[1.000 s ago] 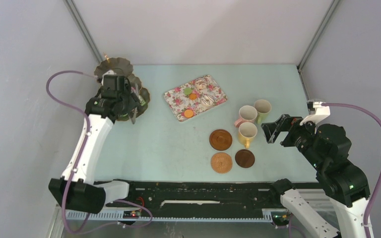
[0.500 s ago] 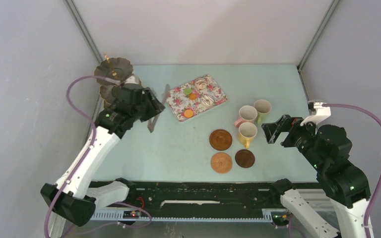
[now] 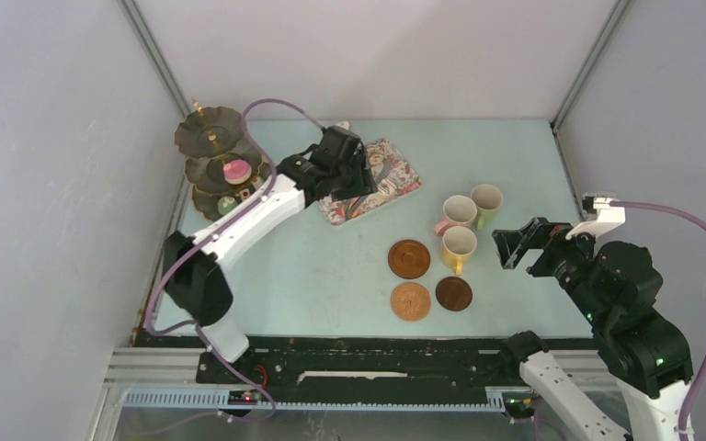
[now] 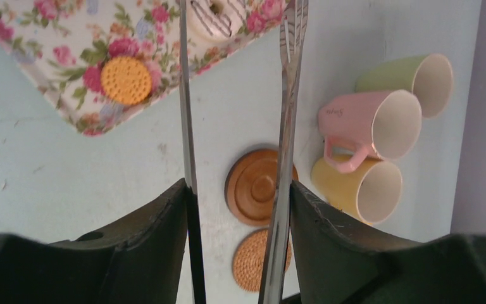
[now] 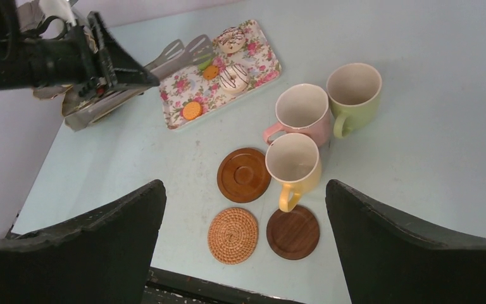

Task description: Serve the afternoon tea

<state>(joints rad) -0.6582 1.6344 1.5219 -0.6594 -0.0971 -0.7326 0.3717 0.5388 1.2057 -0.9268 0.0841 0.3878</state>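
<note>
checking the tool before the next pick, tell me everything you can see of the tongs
The tongs are long, thin and shiny, metal by the look: two arms ending in flat, slotted tips. The left claw grips them between its dark fingers, the arms standing apart with nothing between them. They reach out over the flowered tray, tips close to a striped doughnut; whether they touch it or the tray cannot be told.

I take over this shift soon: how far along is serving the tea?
Done: a pink cake and a green treat sit on the stand. In hand: the left gripper holds the tongs over the tray, where a cookie and donuts wait. Left: those treats, and the three mugs, standing beside the coasters, none on one. The right gripper is open near them.
</note>
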